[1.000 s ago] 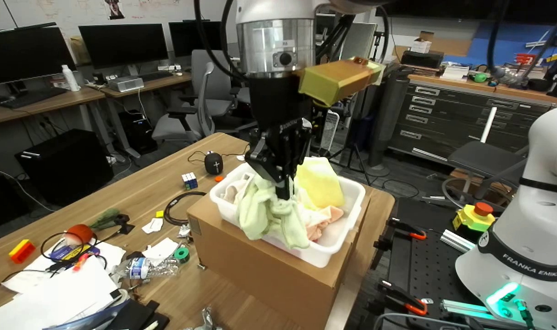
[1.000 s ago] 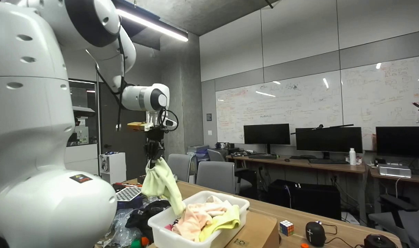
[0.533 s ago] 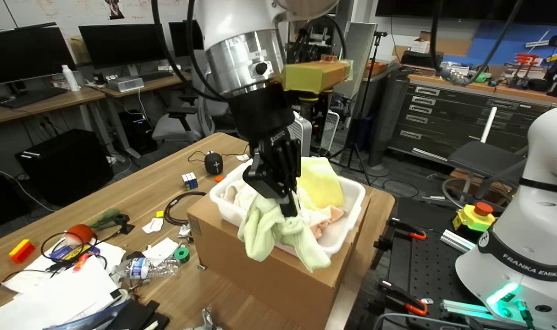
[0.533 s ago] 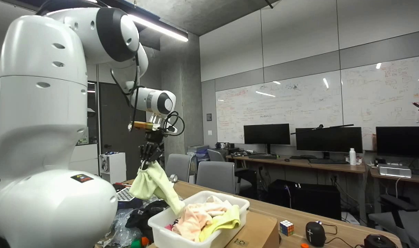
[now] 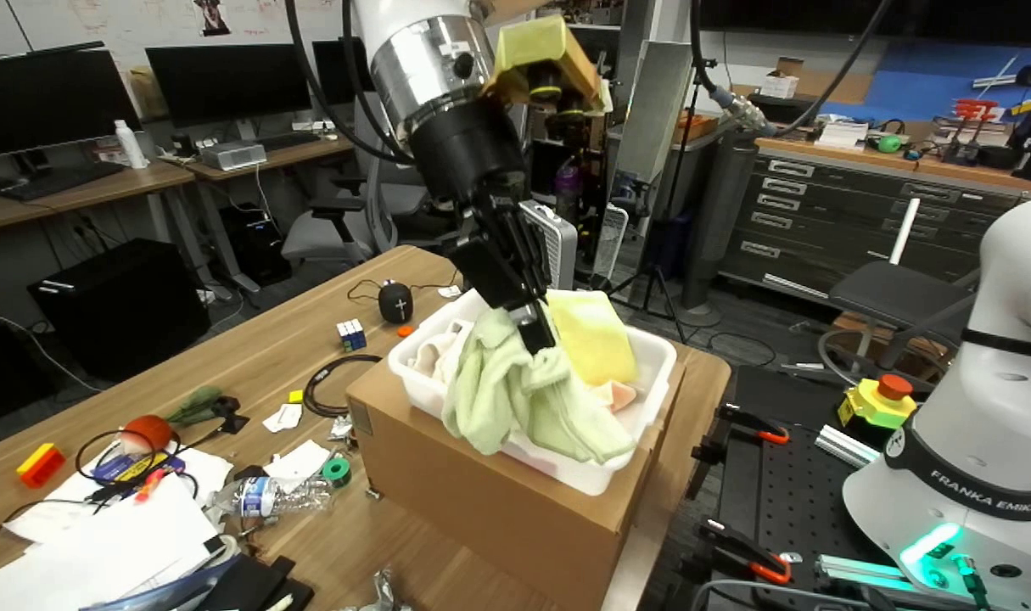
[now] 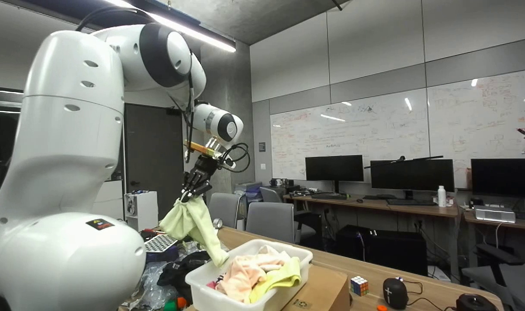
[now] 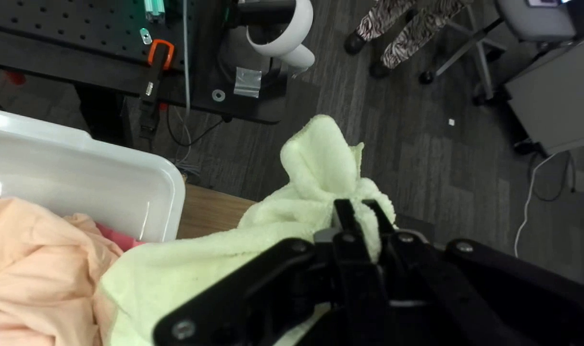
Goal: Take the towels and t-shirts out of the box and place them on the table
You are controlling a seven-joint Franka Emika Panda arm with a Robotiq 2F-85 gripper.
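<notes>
My gripper is shut on a light green towel. In the wrist view my fingertips pinch a fold of the towel. The gripper is tilted, and the towel hangs beside the white box. Its lower end is at the box's rim; I cannot tell if they touch. In the box lie a peach garment and a yellow cloth. The peach garment also shows in the wrist view, left of the gripper. A bit of pink cloth shows under it.
The box rests on a cardboard box on the wooden table. Paper, a bottle and cables lie on the table. Black cloth and plastic lie beside the box. In the wrist view, floor lies beyond the table edge.
The arm has tilted, so the fingers point more sideways. The gripper has risen slightly over the second, with the green towel still held. The towel's hanging part has swung outward.
</notes>
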